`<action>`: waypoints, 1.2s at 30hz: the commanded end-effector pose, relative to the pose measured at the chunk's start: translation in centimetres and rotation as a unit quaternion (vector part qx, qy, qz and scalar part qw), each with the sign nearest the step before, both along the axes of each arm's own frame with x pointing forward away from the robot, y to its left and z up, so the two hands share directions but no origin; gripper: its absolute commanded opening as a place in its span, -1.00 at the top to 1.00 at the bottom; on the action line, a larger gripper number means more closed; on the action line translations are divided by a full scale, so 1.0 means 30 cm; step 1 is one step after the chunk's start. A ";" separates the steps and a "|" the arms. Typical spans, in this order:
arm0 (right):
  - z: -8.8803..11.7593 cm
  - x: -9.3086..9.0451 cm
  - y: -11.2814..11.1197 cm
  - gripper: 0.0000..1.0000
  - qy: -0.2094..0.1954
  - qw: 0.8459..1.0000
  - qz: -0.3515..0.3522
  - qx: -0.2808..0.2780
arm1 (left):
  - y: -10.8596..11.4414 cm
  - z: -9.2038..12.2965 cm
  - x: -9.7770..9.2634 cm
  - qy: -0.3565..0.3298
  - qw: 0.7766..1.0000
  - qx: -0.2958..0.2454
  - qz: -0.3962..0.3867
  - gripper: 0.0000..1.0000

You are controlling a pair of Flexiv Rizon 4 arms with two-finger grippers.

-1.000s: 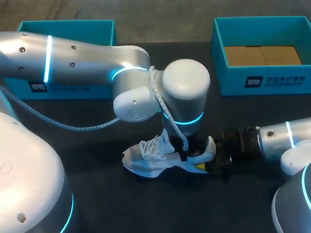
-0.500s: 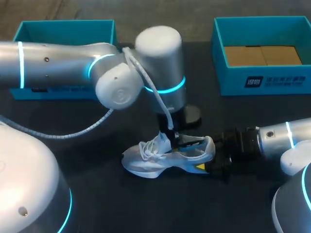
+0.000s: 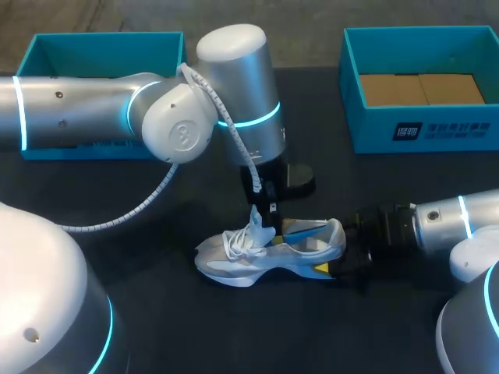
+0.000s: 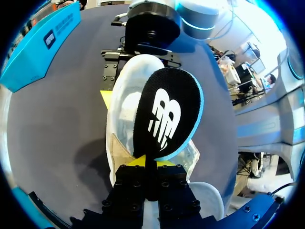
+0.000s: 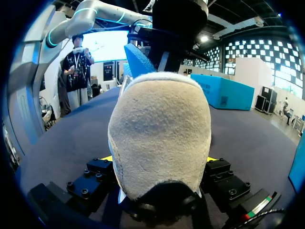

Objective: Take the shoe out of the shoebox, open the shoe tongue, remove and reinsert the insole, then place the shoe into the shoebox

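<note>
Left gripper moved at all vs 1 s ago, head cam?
Yes. The left gripper has risen a little above the white lace-up sneaker, pinching the black blue-edged insole.

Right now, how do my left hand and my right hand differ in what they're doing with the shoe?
The left hand is shut on the black, blue-edged insole; the right hand is shut on the heel of the white shoe. The left hand points down from above the shoe; the right hand lies low along the table, behind the heel. Both are gripping something.
</note>
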State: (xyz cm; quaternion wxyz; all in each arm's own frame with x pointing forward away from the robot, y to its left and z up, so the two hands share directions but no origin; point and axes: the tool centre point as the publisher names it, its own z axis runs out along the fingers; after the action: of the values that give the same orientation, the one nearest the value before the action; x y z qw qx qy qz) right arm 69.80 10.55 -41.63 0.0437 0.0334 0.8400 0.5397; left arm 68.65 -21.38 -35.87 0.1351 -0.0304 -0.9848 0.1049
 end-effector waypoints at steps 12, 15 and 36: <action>0.001 -0.009 -0.001 1.00 -0.001 1.000 -0.001 -0.002 | -0.016 0.040 -0.005 -0.010 1.000 -0.014 -0.001 0.15; 0.001 -0.009 -0.001 1.00 -0.001 1.000 -0.001 -0.002 | -0.010 0.044 -0.007 -0.013 1.000 -0.017 0.003 0.12; 0.001 -0.009 -0.001 1.00 -0.001 1.000 -0.001 -0.002 | -0.049 0.155 -0.076 -0.107 0.992 -0.060 0.022 0.04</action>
State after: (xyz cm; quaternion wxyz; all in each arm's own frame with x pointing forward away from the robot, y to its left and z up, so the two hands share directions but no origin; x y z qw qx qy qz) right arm 69.79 10.53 -41.64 0.0437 0.0333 0.8402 0.5395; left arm 67.21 -22.69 -31.39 0.0509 -0.0339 -0.9848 0.1627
